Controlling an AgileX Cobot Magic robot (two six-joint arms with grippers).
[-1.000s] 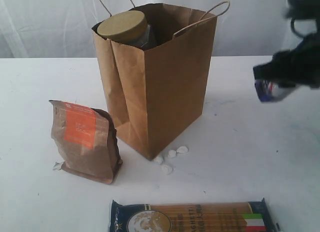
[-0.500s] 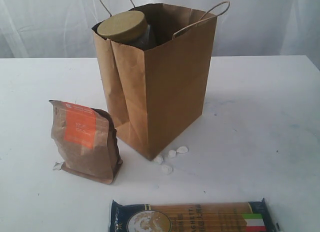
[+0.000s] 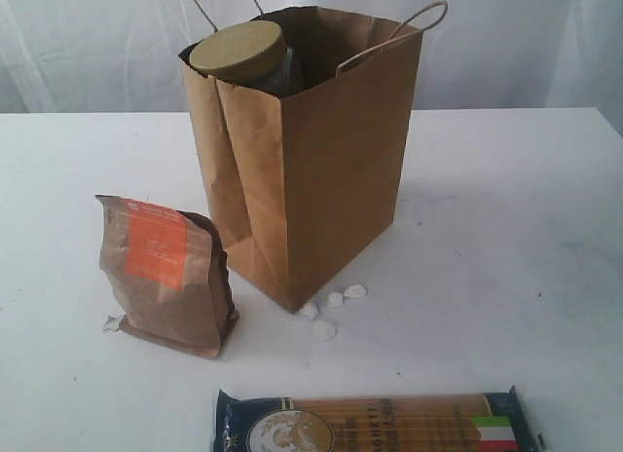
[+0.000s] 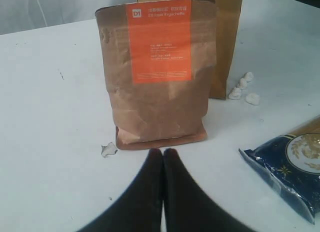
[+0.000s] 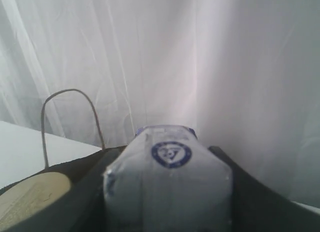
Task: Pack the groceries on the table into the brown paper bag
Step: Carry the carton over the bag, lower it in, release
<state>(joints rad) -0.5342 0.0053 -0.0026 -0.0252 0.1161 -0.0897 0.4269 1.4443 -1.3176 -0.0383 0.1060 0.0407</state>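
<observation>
The brown paper bag (image 3: 311,160) stands upright mid-table, with the gold-lidded jar (image 3: 238,51) showing at its open top. Left of the bag, the kraft pouch with orange label (image 3: 167,275) stands on the table (image 3: 506,228). The long spaghetti pack (image 3: 375,425) lies at the near edge. My left gripper (image 4: 162,153) is shut and empty, its tips well above the table and away from the pouch. My right gripper (image 5: 167,151) is shut on the small blue-white packet (image 5: 167,184), held high, with the jar's lid (image 5: 30,197) and a bag handle (image 5: 70,117) below it. Neither gripper shows in the exterior view.
Small white pebble-like bits (image 3: 331,304) lie at the bag's front corner, and one scrap (image 4: 108,149) lies beside the pouch's base. A white curtain (image 3: 97,43) hangs behind the table. The spaghetti pack's end (image 4: 290,172) lies well below my left gripper, at the right of its view.
One second ago my right gripper with the packet was at the right edge of the exterior view; it has since left that view. Bag, pouch and spaghetti pack have not moved.
</observation>
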